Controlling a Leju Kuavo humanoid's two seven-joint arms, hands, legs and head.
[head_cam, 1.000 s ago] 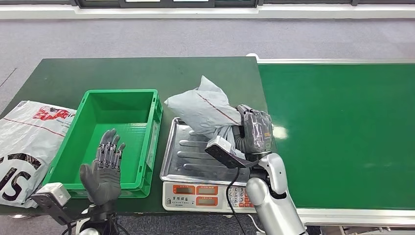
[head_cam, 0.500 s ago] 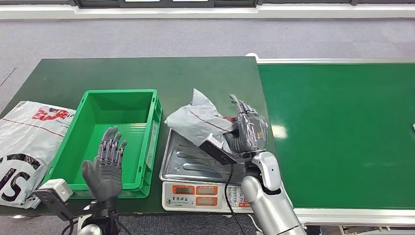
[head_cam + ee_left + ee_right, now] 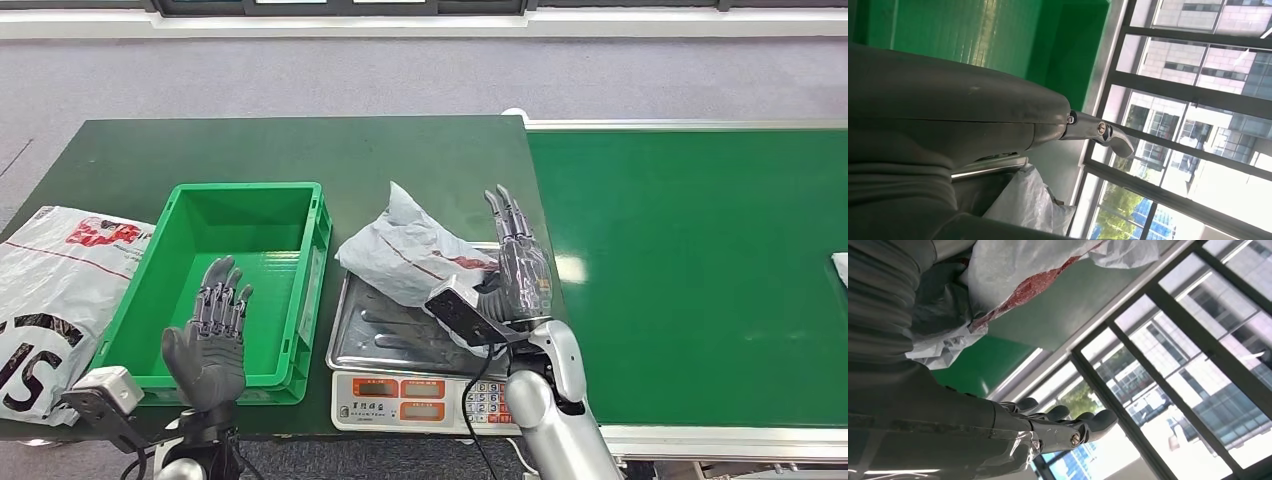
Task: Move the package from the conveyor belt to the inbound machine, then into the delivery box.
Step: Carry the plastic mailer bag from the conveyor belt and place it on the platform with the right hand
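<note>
Grey carpeted floor (image 3: 420, 75) lies beyond a dark green tabletop (image 3: 300, 150), seen from the head view. Beside the tabletop, on the right hand's outer side, runs a bright green conveyor belt (image 3: 690, 270). The right hand (image 3: 518, 275) is released, its fingers stretched straight and apart, pointing away from the robot. Its palm side rests against a crumpled grey package (image 3: 415, 252) with red print. That package lies on the steel tray of a weighing scale (image 3: 400, 385), its far part hanging over the tray's rim onto the tabletop. Further toward the robot's left stands a green plastic crate (image 3: 300, 300). The left hand (image 3: 212, 345) hovers over the crate's near wall, released, fingers apart and holding nothing. Beyond the left hand's outer side lies a large white printed bag (image 3: 55, 285), partly off the tabletop edge. A pale object (image 3: 840, 270) sits at the conveyor's far right edge, too cut off to identify.

Left wrist view: the left hand (image 3: 948, 120) looms close as a grey mass, with a metal-jointed fingertip extended; green crate wall (image 3: 1068, 45) lies behind it, with a window frame (image 3: 1188, 95) and buildings beyond.

Right wrist view: the right hand (image 3: 998, 432) shows extended dark fingers (image 3: 1088, 422) gripping nothing, and the grey package (image 3: 1018, 270) presses against its thumb side, with windows (image 3: 1198, 340) behind.
</note>
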